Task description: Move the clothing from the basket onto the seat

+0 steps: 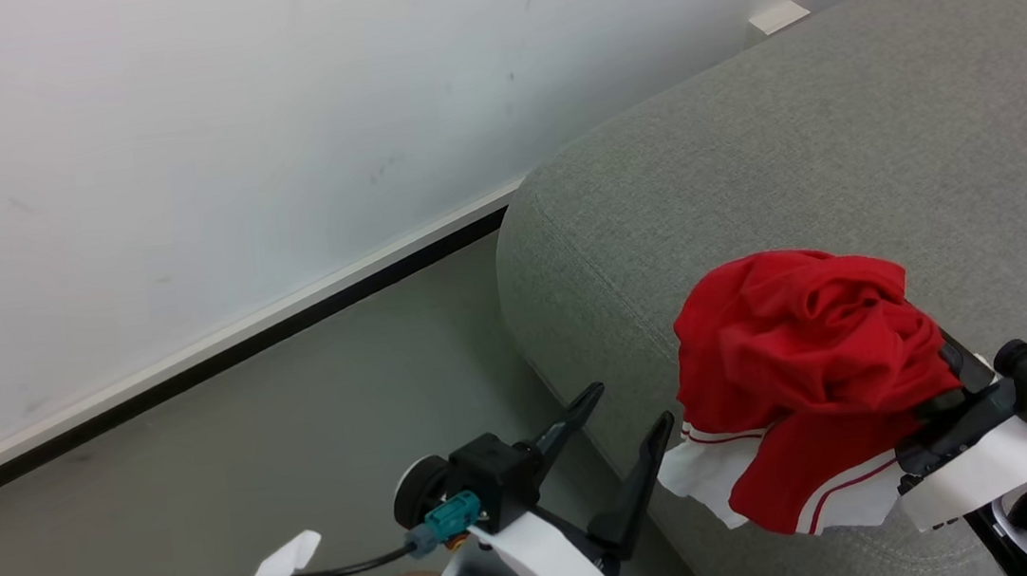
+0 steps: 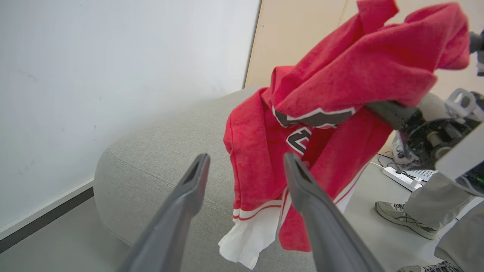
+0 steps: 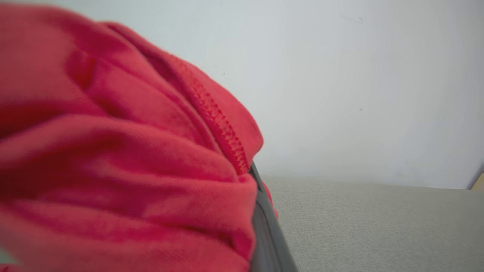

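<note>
Clamped shut on the bunched red garment, the right gripper holds it over the seat's near left corner, hem hanging off the near edge, with bare cushion lying far and right; the left gripper stands open, empty, just left.

Not much to read here, honestly. The only lettering we can spot is on the red shirt: a dark character with a white outline, seen from the left wrist. Folds hide most of it. It might be a C, but we can't tell. Another dark white-edged piece just above it is unreadable too.
</note>
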Available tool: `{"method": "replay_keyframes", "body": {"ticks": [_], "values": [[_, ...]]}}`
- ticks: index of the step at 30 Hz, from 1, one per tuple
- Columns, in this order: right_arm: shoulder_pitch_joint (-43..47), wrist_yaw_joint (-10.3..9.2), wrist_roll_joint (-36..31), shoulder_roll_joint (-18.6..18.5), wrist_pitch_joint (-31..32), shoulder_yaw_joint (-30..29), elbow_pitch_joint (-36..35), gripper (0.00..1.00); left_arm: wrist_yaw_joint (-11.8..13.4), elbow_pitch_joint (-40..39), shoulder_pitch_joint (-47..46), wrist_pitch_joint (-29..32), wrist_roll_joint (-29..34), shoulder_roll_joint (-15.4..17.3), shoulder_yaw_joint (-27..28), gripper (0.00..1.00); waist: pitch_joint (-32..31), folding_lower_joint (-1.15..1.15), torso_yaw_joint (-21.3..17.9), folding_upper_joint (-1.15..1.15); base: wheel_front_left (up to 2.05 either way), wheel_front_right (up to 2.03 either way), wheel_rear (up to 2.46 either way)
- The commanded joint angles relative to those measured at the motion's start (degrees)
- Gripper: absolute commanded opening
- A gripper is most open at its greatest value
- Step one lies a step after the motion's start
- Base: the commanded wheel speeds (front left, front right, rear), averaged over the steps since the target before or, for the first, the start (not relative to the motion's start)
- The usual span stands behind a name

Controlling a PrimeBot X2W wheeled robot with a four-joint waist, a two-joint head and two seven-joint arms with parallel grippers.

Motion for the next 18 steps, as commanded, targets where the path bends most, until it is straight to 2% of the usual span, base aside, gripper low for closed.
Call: {"method": "replay_keyframes", "body": {"ticks": [1,5,7,8,13,18], "values": [[0.1,-0.12,-0.4,-0.2,0.0,-0.3,-0.2,0.00,0.0,0.3,-0.7,-0.4,1.1,0.0,0.0,1.00,0.2,0.00,-0.1,0.00,0.00,0.00,0.00],[-4.0,-0.12,0.2,-0.9,0.0,-0.7,0.2,0.00,-0.2,0.3,-1.3,-0.3,1.6,0.3,0.0,1.00,2.0,0.00,0.1,0.00,0.00,0.00,0.00],[-6.5,-0.12,3.1,-0.4,0.0,-1.4,0.1,0.00,-0.3,0.3,-1.9,-0.1,1.6,0.6,0.0,1.00,3.6,0.00,0.7,0.00,0.00,0.00,0.00],[-7.9,-0.12,3.3,-1.2,0.0,-1.4,1.0,0.00,-0.1,0.1,-2.3,0.0,1.6,0.8,0.1,1.00,4.5,0.00,1.2,0.00,0.00,0.00,0.00],[-16.5,-0.13,7.1,-4.0,0.0,-3.2,3.6,0.00,-0.2,-0.9,-5.5,2.0,2.8,1.8,-0.3,1.00,11.2,0.00,5.0,0.00,0.00,0.00,0.00],[-24.7,-0.12,8.9,-8.1,0.0,-8.9,5.9,0.00,-0.3,-2.6,-9.6,4.3,4.6,2.8,-0.6,1.00,19.6,0.00,10.0,0.00,0.00,0.00,0.00]]}}
